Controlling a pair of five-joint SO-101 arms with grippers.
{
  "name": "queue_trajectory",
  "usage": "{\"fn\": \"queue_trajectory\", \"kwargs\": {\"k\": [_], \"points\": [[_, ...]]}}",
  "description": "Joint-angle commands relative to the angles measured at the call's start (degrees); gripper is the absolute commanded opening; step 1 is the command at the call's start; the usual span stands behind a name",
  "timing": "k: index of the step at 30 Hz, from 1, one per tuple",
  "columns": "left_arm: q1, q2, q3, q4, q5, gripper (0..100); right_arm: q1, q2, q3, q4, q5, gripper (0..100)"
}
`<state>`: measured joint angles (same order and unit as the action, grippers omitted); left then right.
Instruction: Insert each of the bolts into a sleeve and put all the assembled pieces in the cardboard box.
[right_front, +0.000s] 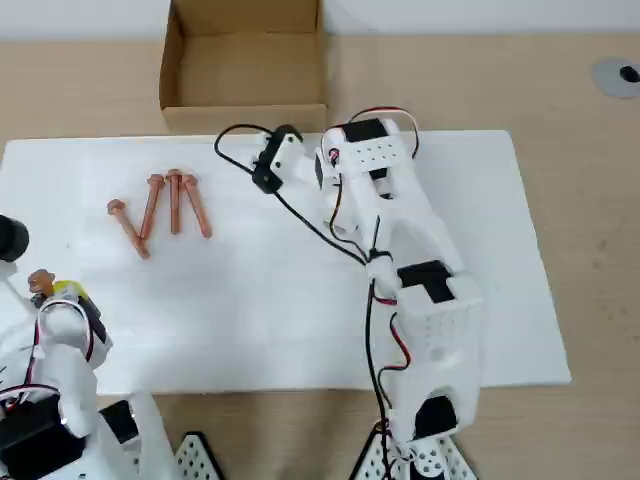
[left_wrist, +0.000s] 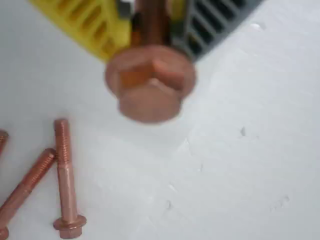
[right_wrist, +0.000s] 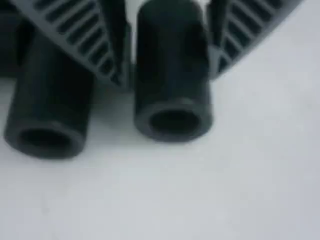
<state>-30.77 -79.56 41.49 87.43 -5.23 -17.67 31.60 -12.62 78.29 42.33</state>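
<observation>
The left gripper (left_wrist: 150, 20), low in the left of the high view, was closed on a copper bolt (left_wrist: 150, 82), its yellow and grey fingers pinching the shank just behind the flanged hex head. In the left wrist view the head faced the camera and the long axis ran away up between the jaws. The bolt looked rigid, small and probably light, with smooth metal that might slip or swivel, so a hold on the plain shank near the head seemed soundest. Four loose bolts (right_front: 165, 208) lay fanned on the white mat (right_front: 300, 320) in the upper left. Three had their heads toward the top of the frame, and the fourth slanted down to the right. The right gripper (right_front: 272, 165), above centre in the high view, was closed around a black sleeve (right_wrist: 172, 95), gripped across its middle with the open bore toward the camera. It looked stiff and matte, likely easy to hold. A second sleeve (right_wrist: 47, 110) sat just beside it, roughly parallel. The cardboard box (right_front: 243, 60) stood open at the top.
</observation>
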Motion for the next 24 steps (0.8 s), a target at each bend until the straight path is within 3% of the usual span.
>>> {"fn": "queue_trajectory", "kwargs": {"k": [1,24], "points": [[-0.79,-0.40,-0.26,-1.14,0.44,1,1.71,1.27,-3.82,-0.70,-0.09,14.6],[-0.62,-0.40,-0.62,-1.14,0.18,1,1.45,9.27,-8.48,6.42,5.01,14.2]]}}
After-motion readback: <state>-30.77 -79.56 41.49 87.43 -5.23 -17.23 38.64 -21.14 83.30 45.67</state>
